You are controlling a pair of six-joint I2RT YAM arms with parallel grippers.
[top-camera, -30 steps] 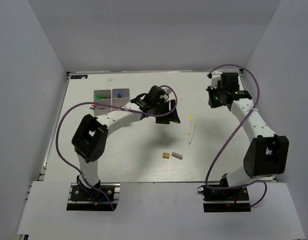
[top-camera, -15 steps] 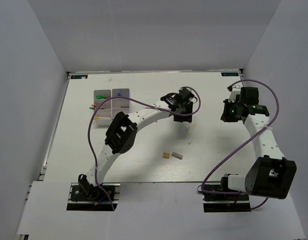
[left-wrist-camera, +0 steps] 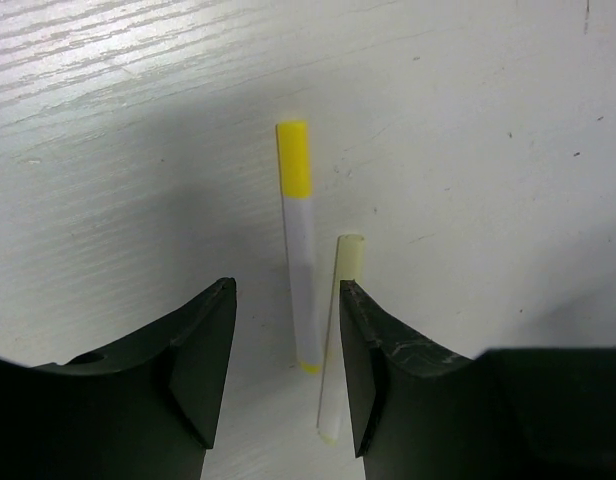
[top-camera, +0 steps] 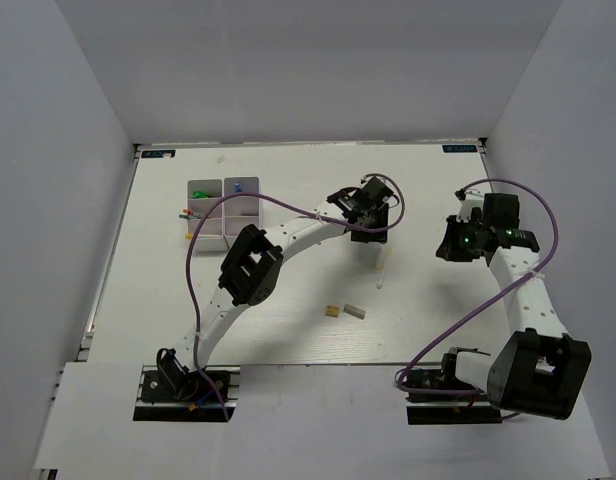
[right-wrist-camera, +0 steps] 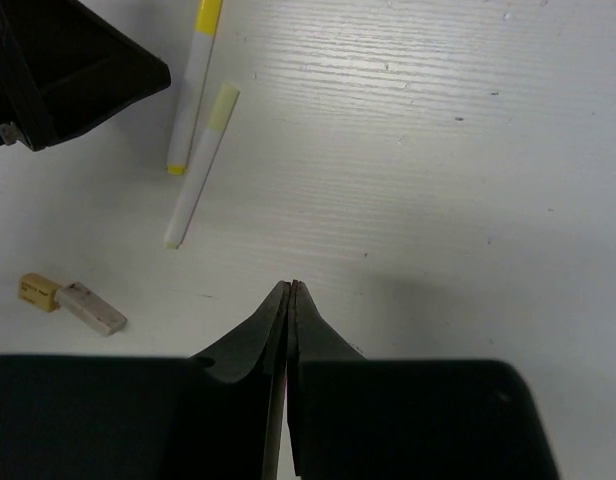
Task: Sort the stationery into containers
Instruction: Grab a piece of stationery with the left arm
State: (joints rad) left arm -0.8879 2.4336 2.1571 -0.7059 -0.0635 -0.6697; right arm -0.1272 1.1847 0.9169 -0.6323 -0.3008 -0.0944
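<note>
Overhead, the left tool (top-camera: 370,232) hides much of the sticks (top-camera: 381,272); the tray (top-camera: 240,210) holds indistinct specks.

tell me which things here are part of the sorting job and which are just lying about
Job: divided tray, bright yellow-tipped stick, pale-tipped stick, tan eraser, grey eraser.
Just there: purple cable, green corner label, blue corner label.

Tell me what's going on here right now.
The left gripper is open over the two yellow-tipped sticks, its jaws either side of the brighter-tipped stick, not yet closed. The right gripper is shut and empty. A tan eraser and a grey eraser lie on the table, away from the tray.
</note>
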